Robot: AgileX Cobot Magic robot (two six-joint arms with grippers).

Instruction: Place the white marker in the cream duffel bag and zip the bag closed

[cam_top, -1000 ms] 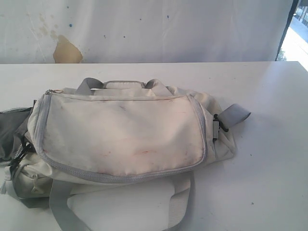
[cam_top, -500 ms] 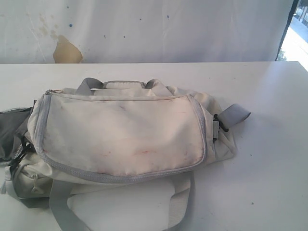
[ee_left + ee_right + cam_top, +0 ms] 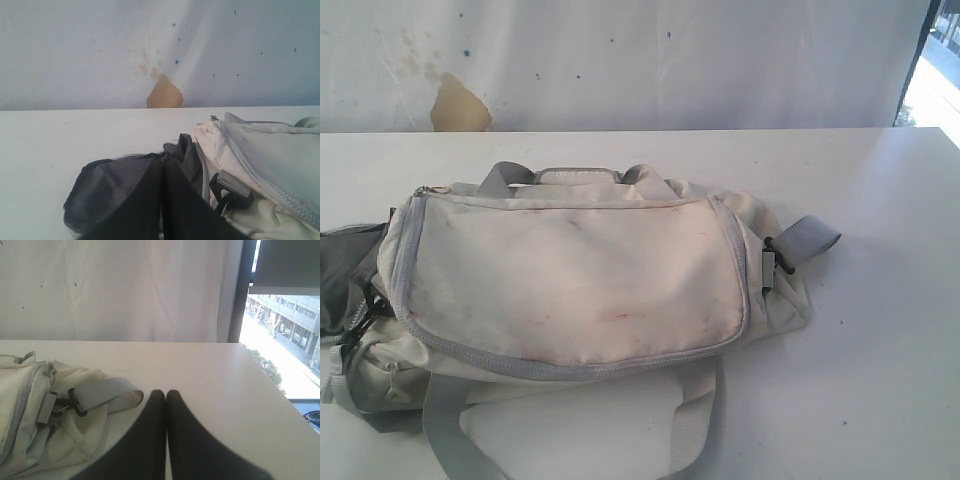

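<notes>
- Large soft cream duffel bag (image 3: 570, 280) lies on its side on the white table (image 3: 880, 350), left of centre in the exterior view, long axis running left to right. Faint reddish smudges on the upward panel.
- Light grey zipper trim (image 3: 570, 368) runs around that panel. Along the near edge and both curved ends it reads as closed; the far edge is less clear.
- Dark grey fabric (image 3: 340, 275) bulges out at the bag's left end, also visible in the left wrist view (image 3: 110, 195).
- Grey webbing strap (image 3: 445, 430) loops out beneath the bag's near side. A short grey strap loop (image 3: 810, 238) with a black clip (image 3: 775, 255) sticks out at the right end. Carry handles (image 3: 575, 176) lie along the far edge.
- White marker: not visible in any view; cannot tell whether it is inside the bag.
- Left gripper (image 3: 162, 170): dark fingers pressed together, nothing between them, well above the table at the bag's left end, just in front of the dark grey fabric. Contact with the fabric cannot be told.
- Right gripper (image 3: 166, 400): fingers shut tip to tip, empty, over bare table near the bag's right end, beside the strap loop (image 3: 107, 390) and not touching it.
- Neither gripper appears in the exterior view.
- Backdrop: white wall with a tan patch (image 3: 458, 105).
</notes>
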